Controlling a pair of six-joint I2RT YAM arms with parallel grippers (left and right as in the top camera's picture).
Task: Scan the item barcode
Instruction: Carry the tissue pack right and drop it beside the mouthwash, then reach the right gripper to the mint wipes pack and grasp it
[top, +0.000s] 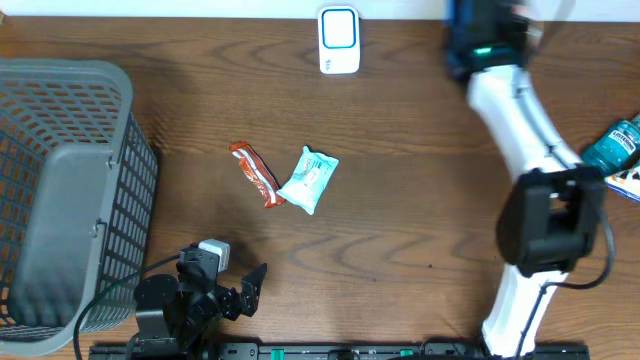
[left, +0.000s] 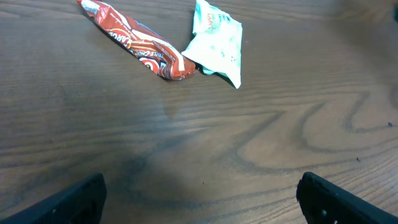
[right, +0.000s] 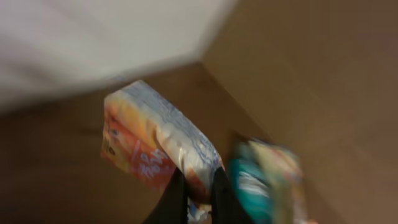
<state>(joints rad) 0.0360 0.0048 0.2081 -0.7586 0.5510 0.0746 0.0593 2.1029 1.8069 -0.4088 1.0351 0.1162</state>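
Scan judged pending: right hand (right: 198, 186) seemingly clenched on an orange pack (right: 155, 143) near the counter's far edge well right of the scanner (top: 339, 40); left hand (left: 199, 200) released, near edge.

1. A brown wooden table (top: 400, 220) held everything.
2. A gray basket (top: 140, 190) sat at 9 o'clock.
3. A white scanner (top: 339, 40) stood at 12 o'clock.
4. A red wrapper (top: 256, 174) and a pale green packet (top: 310, 180) lay touching near the middle.
5. A teal bottle (top: 612, 145) lay at 3 o'clock.
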